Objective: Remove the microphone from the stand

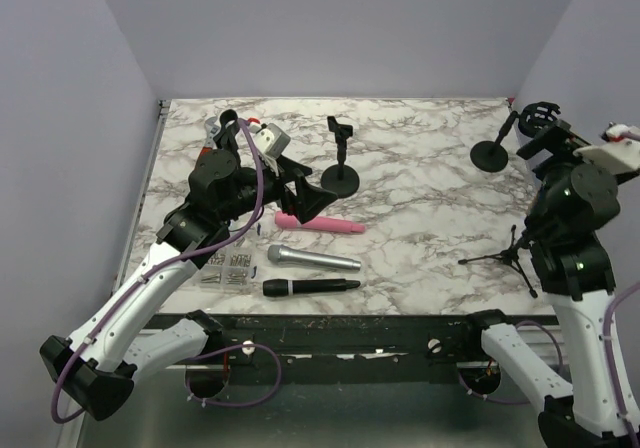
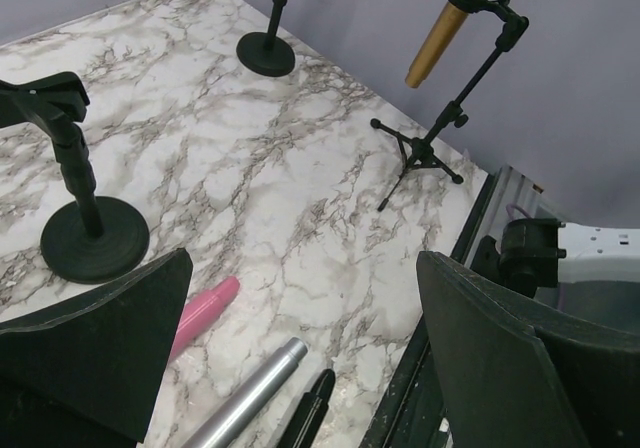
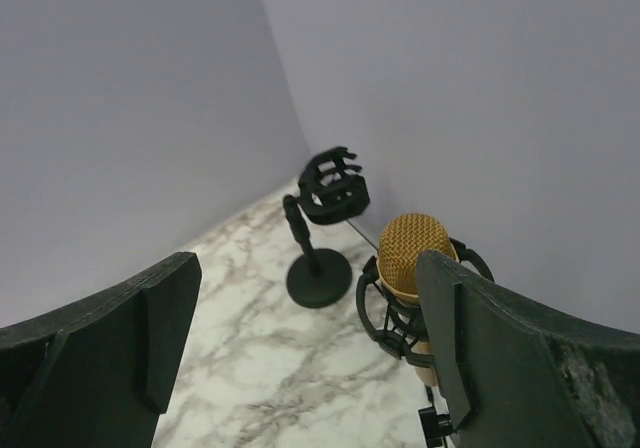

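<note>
From above, your left hand (image 1: 305,200) hovers over the counter (image 1: 420,198) near a pink microphone (image 1: 320,225); the tripod stand (image 1: 508,255) sits by your right arm. At the left wrist, that hand is spread wide, and the gold microphone (image 2: 440,33) is clipped atop the stand. At the right wrist, your right hand (image 3: 305,268) gapes, the gold microphone beside one finger.
</note>
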Controlling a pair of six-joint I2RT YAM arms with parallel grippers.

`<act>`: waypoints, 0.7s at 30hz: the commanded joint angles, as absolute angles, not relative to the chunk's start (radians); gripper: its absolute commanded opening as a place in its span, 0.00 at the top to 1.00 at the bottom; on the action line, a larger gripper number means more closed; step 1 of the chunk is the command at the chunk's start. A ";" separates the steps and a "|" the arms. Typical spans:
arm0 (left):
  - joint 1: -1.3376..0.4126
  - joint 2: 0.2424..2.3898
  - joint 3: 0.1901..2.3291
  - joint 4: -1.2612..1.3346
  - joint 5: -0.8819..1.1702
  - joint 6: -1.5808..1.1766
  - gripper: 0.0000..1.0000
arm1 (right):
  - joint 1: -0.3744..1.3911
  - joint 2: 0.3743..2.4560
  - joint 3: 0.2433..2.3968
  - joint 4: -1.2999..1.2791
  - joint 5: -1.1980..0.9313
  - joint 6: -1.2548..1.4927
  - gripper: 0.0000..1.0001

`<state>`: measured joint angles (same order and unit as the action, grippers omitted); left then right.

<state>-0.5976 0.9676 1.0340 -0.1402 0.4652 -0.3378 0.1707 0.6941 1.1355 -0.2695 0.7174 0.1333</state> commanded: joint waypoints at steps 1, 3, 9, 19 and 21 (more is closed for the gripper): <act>-0.601 0.965 1.034 -0.127 0.500 -0.360 0.01 | 0.170 0.829 1.212 -0.445 0.879 0.104 0.04; -0.601 0.963 1.038 -0.131 0.506 -0.362 0.02 | 0.170 0.852 1.218 -0.453 0.928 0.105 0.02; -0.601 0.948 1.035 -0.129 0.496 -0.357 0.01 | 0.169 0.887 1.194 -0.463 1.034 0.119 0.00; -0.601 0.956 1.032 -0.116 0.523 -0.376 0.01 | 0.120 0.914 1.174 -0.445 1.103 0.102 0.01; -0.601 0.956 1.032 -0.116 0.523 -0.376 0.01 | 0.091 0.919 1.152 -0.426 1.084 0.093 0.01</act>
